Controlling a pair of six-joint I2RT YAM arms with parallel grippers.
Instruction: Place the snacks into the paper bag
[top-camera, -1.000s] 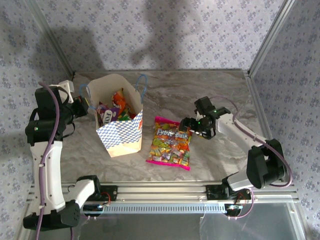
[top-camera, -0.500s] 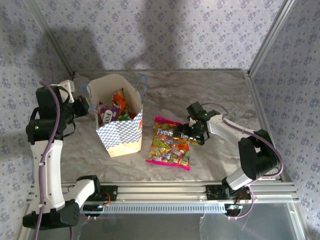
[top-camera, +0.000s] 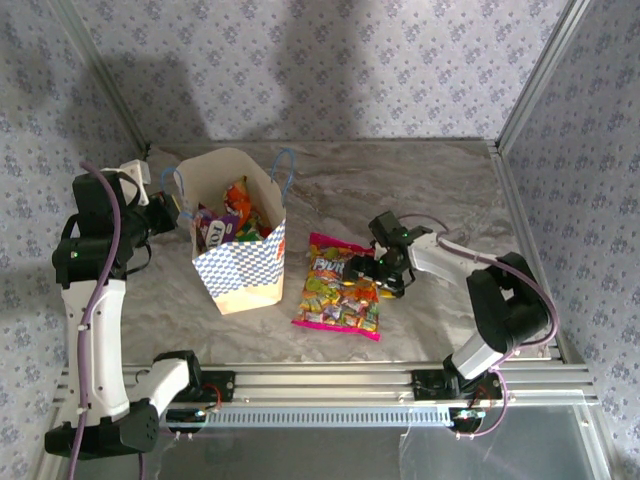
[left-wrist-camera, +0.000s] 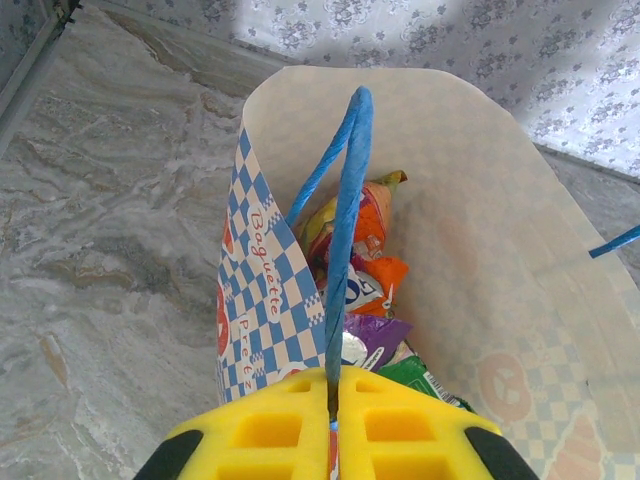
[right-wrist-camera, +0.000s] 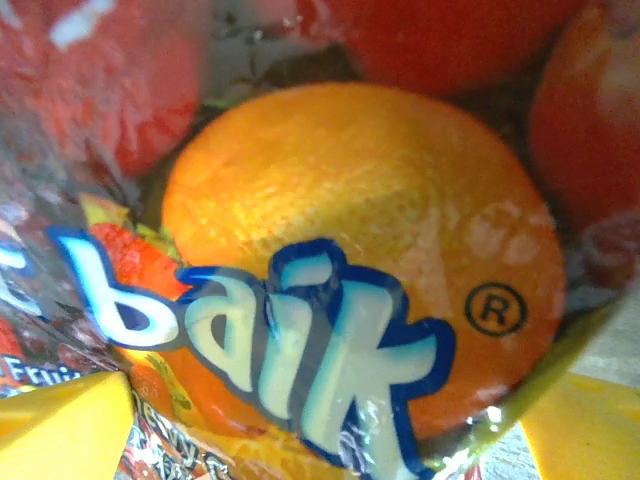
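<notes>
The paper bag stands up on the gray table, near the left side, and its top is open. Small snacks sit inside it: orange, red, purple and green ones. The left gripper is squeezed shut on the bag's blue handle, with the cord pinched between its yellow fingers. The big pink snack bag lies flat on the table just to the right of the paper bag, not touching it. The right gripper is right at the top right part of that pink bag with its fingers spread wide apart. Up close, the shiny bag shows an orange fruit and blue letters between them. I cannot tell if the fingers touch it.
</notes>
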